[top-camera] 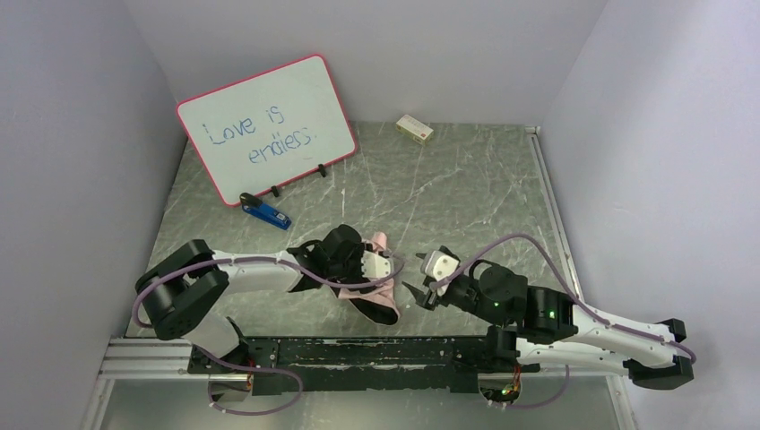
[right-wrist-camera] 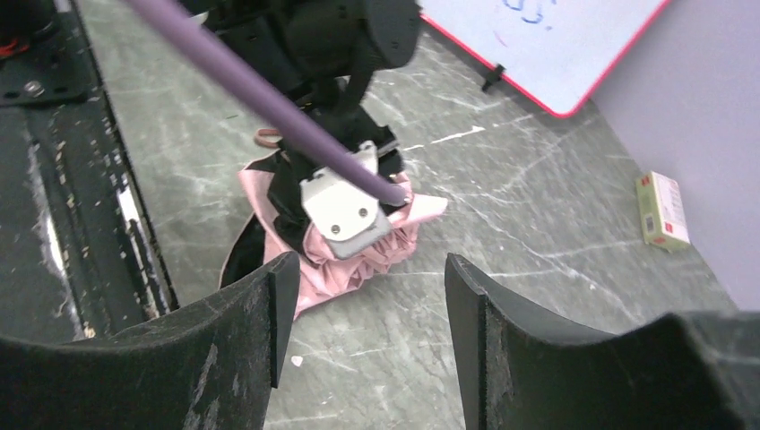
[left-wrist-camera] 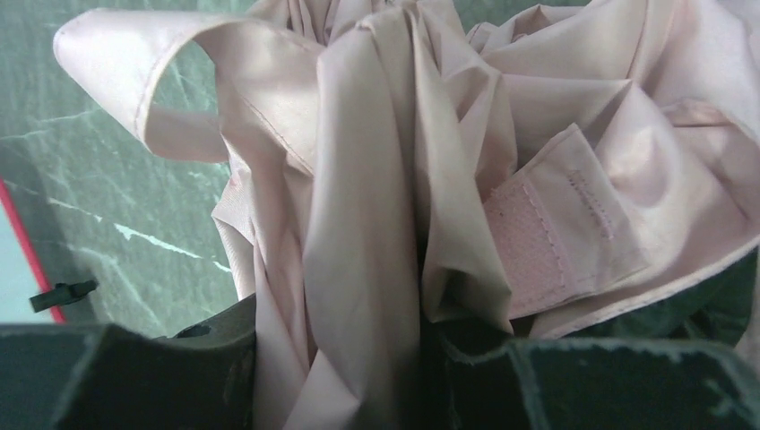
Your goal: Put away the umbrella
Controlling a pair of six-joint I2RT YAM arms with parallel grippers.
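Left gripper [left-wrist-camera: 358, 372] pinching the bunched canopy of the umbrella [left-wrist-camera: 394, 179], on the table [top-camera: 448, 197] near its front edge; right gripper [right-wrist-camera: 369, 269] spread, empty: gathering step, apparently, next calling for the Velcro strap [left-wrist-camera: 547, 242] wrapped round

At the far left we see a pink-framed whiteboard [top-camera: 267, 127] propped at a tilt on small black feet, with "Love is endless." handwritten on it in blue. Just near its near left corner, a blue and black stapler [top-camera: 266, 212] lies on the grey-green marbled table [top-camera: 484, 188]. A small pale box [top-camera: 414, 129] rests at the table's far edge, right of the board, close to the plain back wall [top-camera: 376, 45].
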